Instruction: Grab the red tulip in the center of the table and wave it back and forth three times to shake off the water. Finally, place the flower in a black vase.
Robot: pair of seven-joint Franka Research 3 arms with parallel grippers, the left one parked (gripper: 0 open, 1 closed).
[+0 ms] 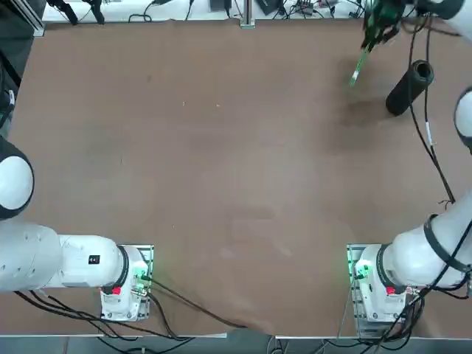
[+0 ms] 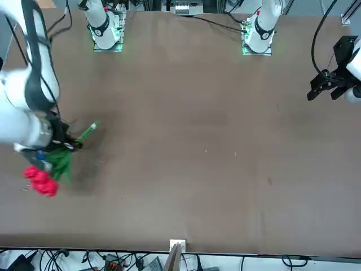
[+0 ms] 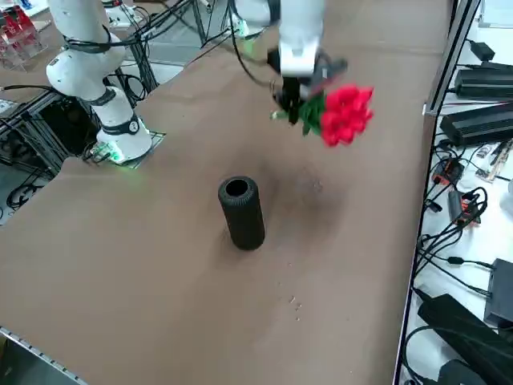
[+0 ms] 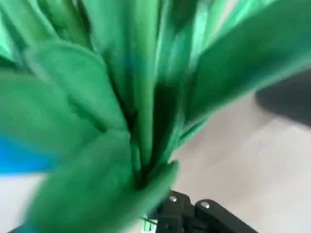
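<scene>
beside empty black vase (image 3: pixel 240 212), claw-held red tulip (image 3: pixel 343 114)

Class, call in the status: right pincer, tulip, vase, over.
Right pincer shut on red tulip, held above table. Black vase upright nearby, mouth unobstructed.

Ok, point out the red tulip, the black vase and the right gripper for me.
red tulip (image 3: pixel 346 115), right side view, on the red heads.
black vase (image 3: pixel 243 218), right side view, on its side wall.
right gripper (image 3: pixel 292 108), right side view, at the stems it grips.

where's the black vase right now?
The black vase stands upright on the table at the robot's far right; in the right side view it is near centre, below the red tulip held aloft in the right hand.
</scene>
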